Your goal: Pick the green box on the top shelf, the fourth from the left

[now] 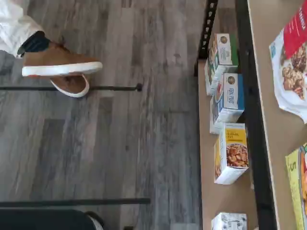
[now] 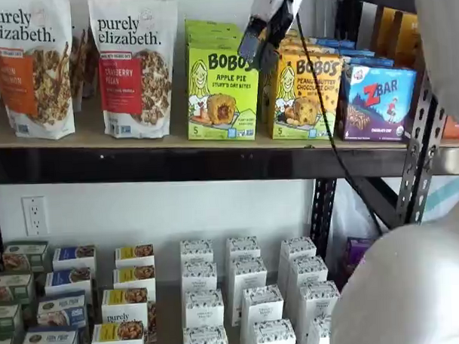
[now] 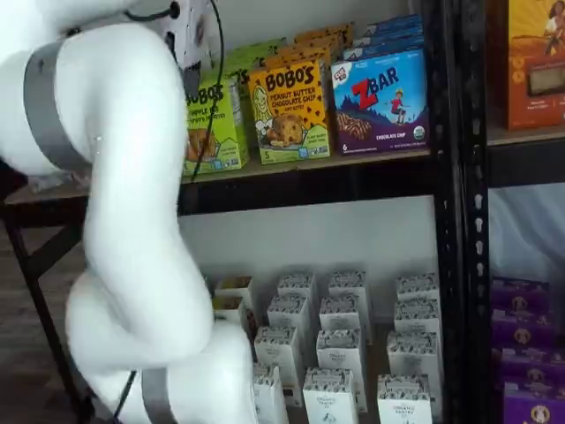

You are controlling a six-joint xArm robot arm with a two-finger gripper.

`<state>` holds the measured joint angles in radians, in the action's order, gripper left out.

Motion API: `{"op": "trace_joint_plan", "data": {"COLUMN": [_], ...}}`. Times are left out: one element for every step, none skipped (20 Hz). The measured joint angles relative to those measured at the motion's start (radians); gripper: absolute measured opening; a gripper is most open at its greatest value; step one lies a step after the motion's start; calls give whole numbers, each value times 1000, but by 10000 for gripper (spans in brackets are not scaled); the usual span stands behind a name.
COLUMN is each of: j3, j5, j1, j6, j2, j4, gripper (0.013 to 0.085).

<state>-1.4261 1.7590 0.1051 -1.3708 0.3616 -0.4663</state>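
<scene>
The green box (image 2: 221, 89), a lime-green Bobo's Apple Pie carton, stands upright on the top shelf (image 2: 176, 162) with identical copies behind it. In a shelf view it is half hidden by my arm (image 3: 214, 124). My gripper (image 2: 259, 36) hangs from above in front of the shelf, at the green box's upper right corner, between it and the yellow-orange Bobo's box (image 2: 308, 90). Its black fingers show side-on, so I cannot tell whether they are open. The wrist view shows the shelf's black beam (image 1: 254, 120) and a lime-green box edge (image 1: 295, 187).
Two Purely Elizabeth bags (image 2: 135, 66) stand left of the green box, and a blue ZBar box (image 2: 378, 99) stands right of the yellow one. Small white boxes (image 2: 245, 292) fill the lower level. My white arm (image 3: 132, 221) blocks much of a shelf view. A person's brown shoe (image 1: 57, 61) is on the floor.
</scene>
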Motion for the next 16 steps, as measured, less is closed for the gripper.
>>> {"op": "trace_joint_plan", "data": {"j3": [-2,-7,-10,-11,-12,-12,-11,-10,-7,-2,1,3,3,2,1,1], "j5": [-4,-11,-15,-17,-18,-20,-23,-26,-32,-41,-49,-56,-60,-65,-73,-83], "j1": [7,20,24,24,24,24,23,21,20,19,17,16,14,13,11,9], "j6": [4,10,12,12,11,10,9,7,6,5,4,2,1,0,-1,-3], "j2": [0,-2,-5,-8,-10,-12,-12,-13,-12,-10,-10,-10,-12,-15,-18,-19], "j4": [18,50,65,71,73,73,71,67,62,55,47,40,34,29,22,15], "gripper": [850,850,850,850,850,850,850,850,850,850,850,850,850,850,850,850]}}
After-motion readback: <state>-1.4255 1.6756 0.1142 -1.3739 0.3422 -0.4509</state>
